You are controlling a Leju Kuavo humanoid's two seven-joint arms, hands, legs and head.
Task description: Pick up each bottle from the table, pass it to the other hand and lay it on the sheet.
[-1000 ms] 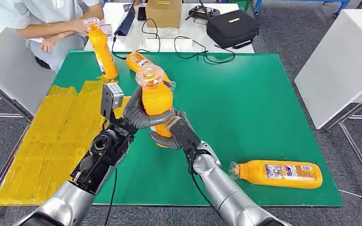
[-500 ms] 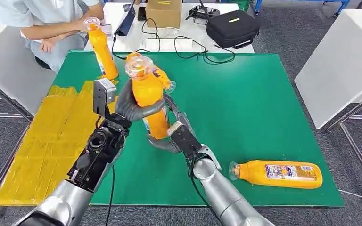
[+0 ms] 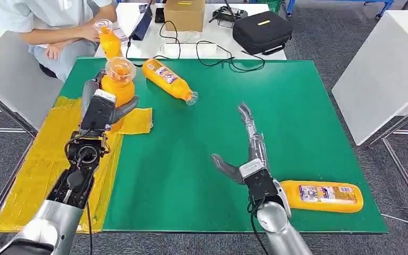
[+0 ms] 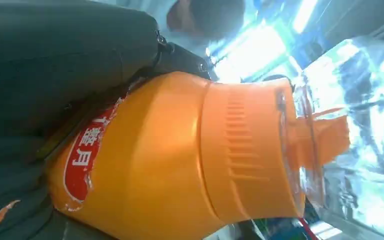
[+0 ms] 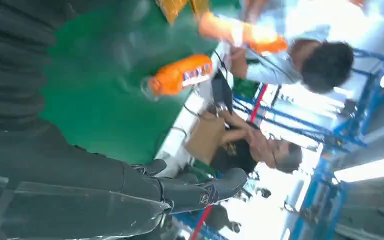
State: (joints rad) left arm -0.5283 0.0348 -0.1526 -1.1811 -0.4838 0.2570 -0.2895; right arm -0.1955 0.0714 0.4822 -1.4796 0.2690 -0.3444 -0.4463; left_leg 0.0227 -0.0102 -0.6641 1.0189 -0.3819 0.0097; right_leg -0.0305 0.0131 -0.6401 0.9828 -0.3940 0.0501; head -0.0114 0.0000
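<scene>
Four orange plastic bottles appear across the green surface [image 3: 297,106]. Leftmost, the yellow sheet [image 3: 48,159], wrinkled and taped, covers the surface's left part. Above its far corner the left hand [image 3: 100,106] grips an upright bottle [image 3: 119,85]: grey fingers [image 3: 123,109] wrap the smooth body below the ribbed orange shoulder and clear domed cap, the silver arm extended forward. Behind it a second bottle [image 3: 108,41] stands upright at the far edge. Just right, a third bottle [image 3: 168,79] lies on its side, labelled. Further right, the right hand [image 3: 247,154] hovers empty, fingers [image 3: 252,130] spread and extended forward. Beside its wrist, a fourth bottle [image 3: 323,195] lies flat near the front edge.
</scene>
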